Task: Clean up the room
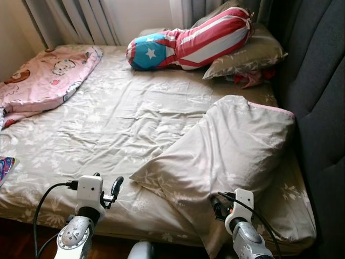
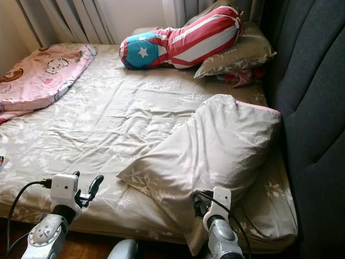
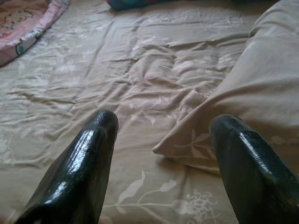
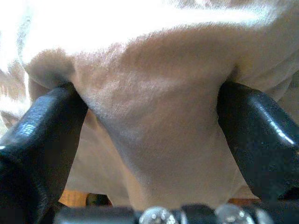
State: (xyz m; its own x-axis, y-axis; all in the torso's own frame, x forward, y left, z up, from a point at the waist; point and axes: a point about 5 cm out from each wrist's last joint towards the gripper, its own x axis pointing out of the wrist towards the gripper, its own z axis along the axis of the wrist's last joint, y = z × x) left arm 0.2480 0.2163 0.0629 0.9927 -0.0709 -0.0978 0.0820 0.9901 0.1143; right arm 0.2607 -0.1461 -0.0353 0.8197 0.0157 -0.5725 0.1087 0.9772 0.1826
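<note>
Bedding is spread across the bed (image 1: pixel 108 129), covered by a wrinkled beige sheet with a pale leaf print. A large beige pillow (image 1: pixel 226 145) is propped at the bed's right side, against the dark grey padded headboard (image 1: pixel 318 81), with one corner pointing toward the near edge of the bed and a thin pink trim seen along its upper edge. The right tool (image 4: pixel 149 140) is pressed into the pillow's lower end at the near right corner of the bed; its two black fingers (image 4: pixel 42 135) are spread on either side of a bunched fold of the pillow fabric, so the cloth is not yet gripped between them. The left tool (image 3: pixel 163 158) is held over the near edge of the bed, released, with its fingers wide apart and nothing between them; the pillow's corner is seen just ahead of it. At the far right corner, a bolster (image 1: pixel 188 40) in red and white stripes with a blue, white-starred end is lying on an olive pillow (image 1: pixel 253 54). A pink cartoon-print blanket (image 1: pixel 43 81) is bunched at the far left corner. Grey curtains (image 1: pixel 81 21) are hung behind the bed.
</note>
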